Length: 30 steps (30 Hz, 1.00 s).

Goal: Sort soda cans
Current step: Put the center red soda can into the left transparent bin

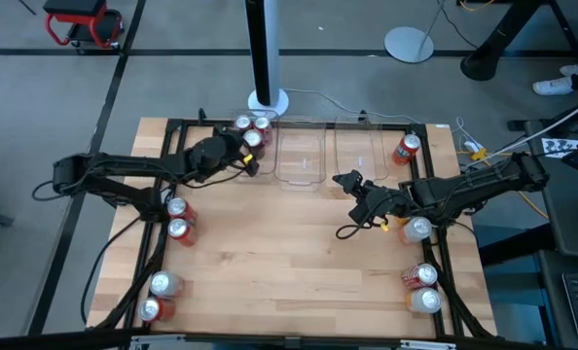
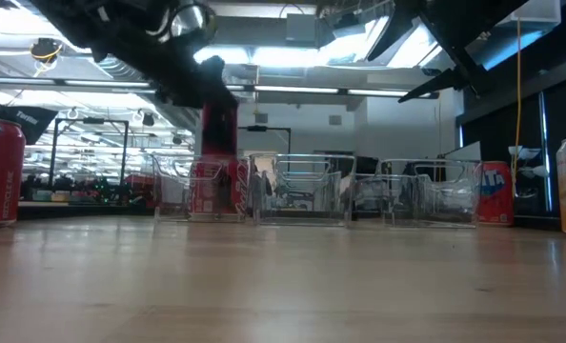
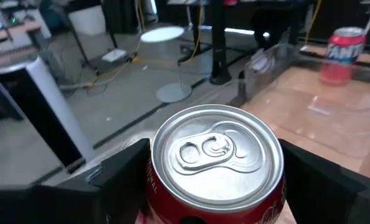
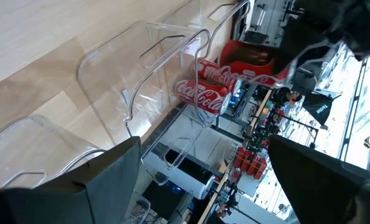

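We see the left gripper [image 1: 251, 157] clamped round a red can [image 3: 217, 163] over the bins [image 1: 302, 156], right gripper [image 1: 352, 194] spread wide, empty, above the bench [image 1: 289, 262].

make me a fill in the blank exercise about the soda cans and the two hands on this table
1. The left hand is closed on a red can whose top is ____ in colour.
2. The right hand hangs above bare wood, open and holding ____.
3. The left hand is at the ____ of the three clear bins.
4. The red can standing alone beside the bins is on the ____ arm's side.

Missing words: silver; nothing; leftmost; right
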### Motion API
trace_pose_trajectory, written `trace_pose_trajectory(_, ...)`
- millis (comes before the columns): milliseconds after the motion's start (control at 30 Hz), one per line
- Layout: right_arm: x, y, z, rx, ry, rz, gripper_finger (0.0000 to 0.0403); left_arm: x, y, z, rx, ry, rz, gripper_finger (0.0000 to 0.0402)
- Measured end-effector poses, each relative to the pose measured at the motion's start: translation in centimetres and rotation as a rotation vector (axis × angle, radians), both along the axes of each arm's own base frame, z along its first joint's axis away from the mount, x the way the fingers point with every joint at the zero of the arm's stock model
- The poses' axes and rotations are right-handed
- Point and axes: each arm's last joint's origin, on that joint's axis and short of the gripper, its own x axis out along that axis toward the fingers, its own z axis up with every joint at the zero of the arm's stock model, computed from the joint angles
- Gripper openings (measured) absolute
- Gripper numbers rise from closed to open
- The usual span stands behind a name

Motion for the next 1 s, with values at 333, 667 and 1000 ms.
trace_pose_trajectory(333, 0.0, 0.0, 0.0, -0.001, 0.001, 0.001, 0.0349, -1.4, 1.1, -2.2, -0.041, 0.02, 0.118, 0.0301)
trace_pose_trajectory(667, 0.0, 0.0, 0.0, 0.002, 0.003, 0.019, 0.0349, -2.8, 1.8, -4.5, -0.076, -0.016, 0.183, 0.0301)
trace_pose_trajectory(1000, 0.1, 0.1, 0.1, 0.012, -0.003, 0.035, 0.0349, -3.6, 2.3, -6.1, -0.091, -0.037, 0.222, 0.0301)
